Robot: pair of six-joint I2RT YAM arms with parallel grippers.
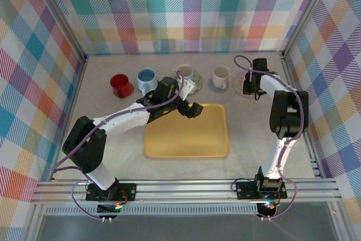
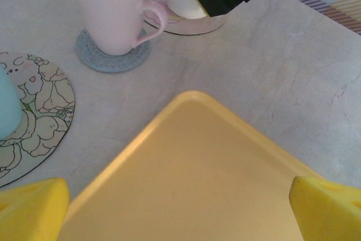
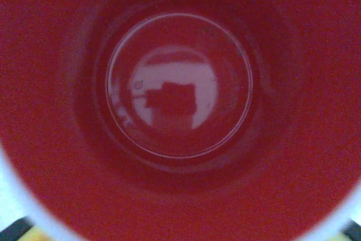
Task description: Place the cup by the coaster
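Observation:
The cup (image 3: 180,94), white outside and red inside, stands on a round coaster (image 2: 192,25) at the back right of the table. From above, the cup (image 1: 246,77) sits under my right gripper (image 1: 250,86). The right wrist view looks straight down into its red inside, and the frames do not show how the jaws stand on it. My left gripper (image 2: 180,213) is open, its yellow fingertips (image 2: 31,210) apart with nothing between them. It hovers over the middle of the back edge of the yellow tray (image 1: 186,136).
A pink mug (image 1: 220,75) stands on a grey coaster (image 2: 113,57). A pale cup (image 1: 186,74) rests on a floral coaster (image 2: 39,111). A light blue mug (image 1: 146,78) and a red mug (image 1: 119,84) stand at the back left. Checked walls enclose the table.

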